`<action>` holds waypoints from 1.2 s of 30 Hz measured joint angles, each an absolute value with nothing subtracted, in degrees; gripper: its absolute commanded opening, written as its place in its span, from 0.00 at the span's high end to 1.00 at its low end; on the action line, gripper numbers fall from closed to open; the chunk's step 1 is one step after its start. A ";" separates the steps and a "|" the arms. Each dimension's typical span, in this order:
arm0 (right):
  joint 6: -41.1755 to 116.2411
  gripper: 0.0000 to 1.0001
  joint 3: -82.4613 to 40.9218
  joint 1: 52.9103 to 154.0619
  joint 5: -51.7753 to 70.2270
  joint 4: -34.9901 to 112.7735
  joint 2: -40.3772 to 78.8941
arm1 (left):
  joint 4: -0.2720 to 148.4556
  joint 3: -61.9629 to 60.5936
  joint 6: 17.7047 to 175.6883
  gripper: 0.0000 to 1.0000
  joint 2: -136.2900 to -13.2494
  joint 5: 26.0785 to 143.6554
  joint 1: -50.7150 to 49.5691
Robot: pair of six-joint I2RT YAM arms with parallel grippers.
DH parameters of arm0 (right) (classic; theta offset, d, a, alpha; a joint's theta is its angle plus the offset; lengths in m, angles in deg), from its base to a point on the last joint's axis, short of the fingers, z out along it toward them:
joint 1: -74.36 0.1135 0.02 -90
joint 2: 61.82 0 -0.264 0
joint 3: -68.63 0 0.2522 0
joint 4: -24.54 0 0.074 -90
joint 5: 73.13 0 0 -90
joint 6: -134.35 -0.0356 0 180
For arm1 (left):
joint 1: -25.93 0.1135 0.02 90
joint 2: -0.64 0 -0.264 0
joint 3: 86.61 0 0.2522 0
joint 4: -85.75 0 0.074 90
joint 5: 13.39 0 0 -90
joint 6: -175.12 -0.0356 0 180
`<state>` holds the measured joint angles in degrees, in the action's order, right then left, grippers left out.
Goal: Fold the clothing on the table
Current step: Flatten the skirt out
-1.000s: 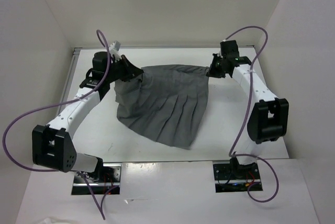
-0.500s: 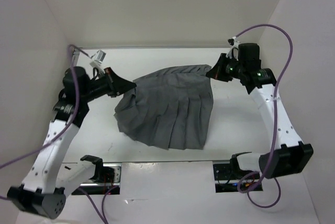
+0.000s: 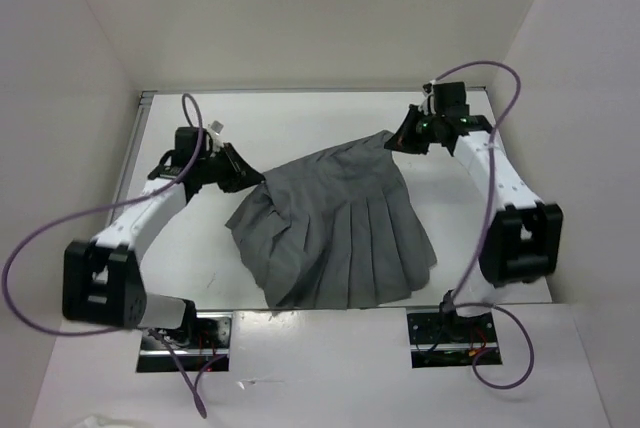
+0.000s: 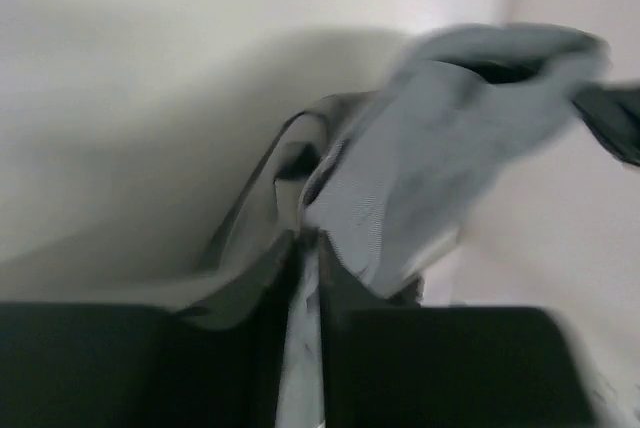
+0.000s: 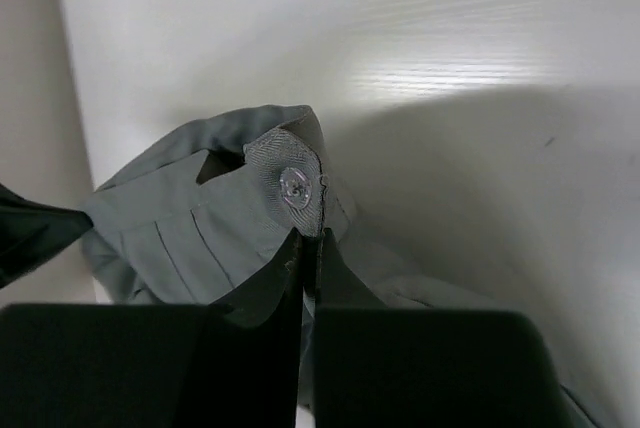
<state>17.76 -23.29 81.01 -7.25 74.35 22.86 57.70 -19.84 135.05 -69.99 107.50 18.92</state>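
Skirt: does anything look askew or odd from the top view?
Yes. The skirt lies slanted. The left pincer and right pincer hold its top corners, with the right corner farther back. Cloth bunches in folds by the left pincer.

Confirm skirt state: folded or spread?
Spread, not folded. The skirt fans out across the table with its pleats showing and no fold made. The left gripper and right gripper pinch its waistband ends.

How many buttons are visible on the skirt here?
1: a clear button on the waistband corner of the grey skirt, just above the fingers of the right gripper. Others may be hidden in the folds.
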 measured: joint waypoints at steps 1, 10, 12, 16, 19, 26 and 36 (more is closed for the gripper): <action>17.12 1.00 -23.31 80.34 -6.68 72.73 26.95 | 57.86 -19.32 134.98 0.61 -75.13 105.34 19.36; 14.96 1.00 -24.49 77.08 -0.24 69.17 45.24 | 57.49 -10.31 134.46 0.32 -91.98 92.68 21.70; 15.00 1.00 -25.21 77.10 0.20 69.02 44.57 | 59.26 -9.98 134.26 0.40 -91.44 92.57 21.48; 15.03 1.00 -25.80 77.10 0.62 68.54 44.26 | 64.92 -9.96 133.26 0.82 -91.87 94.93 20.71; 15.22 1.00 -25.80 77.10 0.83 68.54 44.26 | 69.88 -8.34 132.89 0.86 -96.05 98.56 20.32; 15.49 1.00 -25.82 77.10 0.83 68.51 44.28 | 75.89 -1.72 130.92 0.71 -111.72 104.55 19.77; 15.86 1.00 -25.82 77.10 0.83 68.58 44.50 | 73.86 0.44 128.91 0.60 -114.80 107.41 19.27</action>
